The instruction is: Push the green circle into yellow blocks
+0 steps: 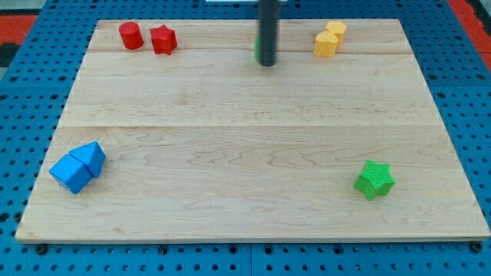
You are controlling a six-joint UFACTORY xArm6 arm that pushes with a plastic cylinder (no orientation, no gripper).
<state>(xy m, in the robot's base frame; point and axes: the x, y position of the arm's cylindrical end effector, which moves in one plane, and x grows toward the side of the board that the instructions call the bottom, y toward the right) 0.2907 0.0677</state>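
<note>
Nearest the counter's (230,153) bottom edge sit a green star (374,179) toward the right corner and two touching blue blocks (77,167) toward the left. Along the top edge, a red cylinder (130,35) and red star (163,39) lie left, two touching yellow blocks (329,38) right. My tip (266,63) stands mid-edge, hiding nearly all of the green circle (257,50), well apart from the yellow pair. No hand exists; the rod holds nothing.
</note>
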